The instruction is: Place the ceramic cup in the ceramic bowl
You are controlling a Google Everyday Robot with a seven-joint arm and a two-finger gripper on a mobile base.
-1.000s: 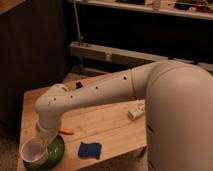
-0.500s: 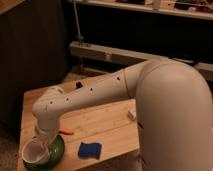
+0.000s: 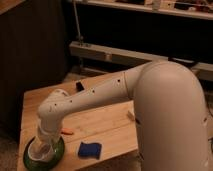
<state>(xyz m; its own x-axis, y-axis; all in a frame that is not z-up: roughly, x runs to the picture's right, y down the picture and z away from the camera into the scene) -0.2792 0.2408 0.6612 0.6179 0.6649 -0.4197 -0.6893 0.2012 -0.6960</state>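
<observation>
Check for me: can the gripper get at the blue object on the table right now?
Probably yes. The gripper sits over the green bowl with the cup, and the blue object lies beside it on bare table, unobstructed.

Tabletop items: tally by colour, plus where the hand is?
Green: 1, shallow glossy green bowl
Whitish: 2, small translucent tapered cup, over the bowl, and small block by the arm
Blue: 1, small blue object
Orange: 1, small orange item
Black: 1, small black item
Total: 6
Hand: directly above the cup.

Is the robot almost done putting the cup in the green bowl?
Almost. The cup is already over the green bowl, at the near left corner of the table. The pincer is right above it, at the cup. Left: lift the arm away.
</observation>
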